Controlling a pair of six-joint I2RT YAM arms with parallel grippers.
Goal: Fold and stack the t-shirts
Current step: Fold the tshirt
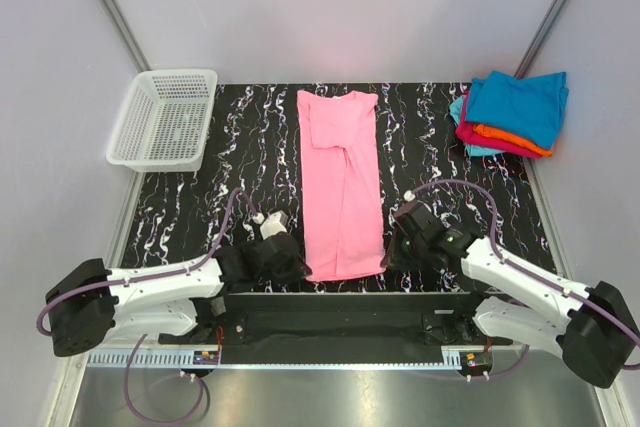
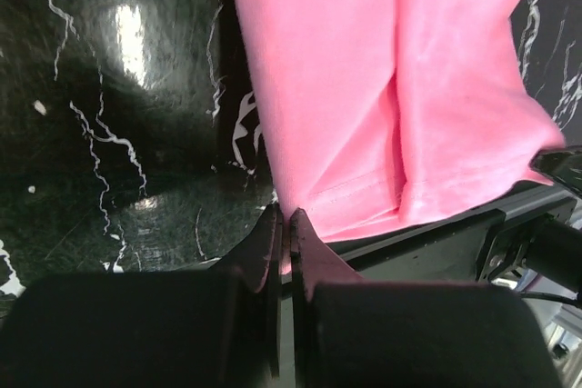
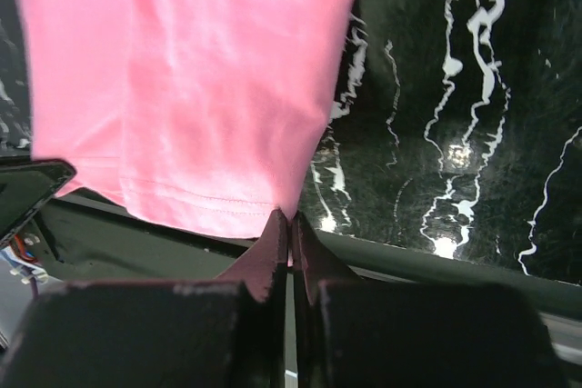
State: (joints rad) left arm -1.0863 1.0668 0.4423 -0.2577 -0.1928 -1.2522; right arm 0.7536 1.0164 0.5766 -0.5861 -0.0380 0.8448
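A bright pink t-shirt [image 1: 340,182] lies as a long narrow strip down the middle of the black marbled table, sides folded in, neck at the far end. My left gripper [image 1: 303,269] is shut on its near left hem corner [image 2: 300,211]. My right gripper [image 1: 388,257] is shut on its near right hem corner [image 3: 289,206]. Both corners sit at the table's near edge. A stack of folded t-shirts [image 1: 512,112], teal-blue on top with orange and magenta below, lies at the far right corner.
A white plastic mesh basket [image 1: 165,117] stands at the far left corner. The dark near table edge and rail [image 1: 340,302] run just below both grippers. Grey walls close the back and sides.
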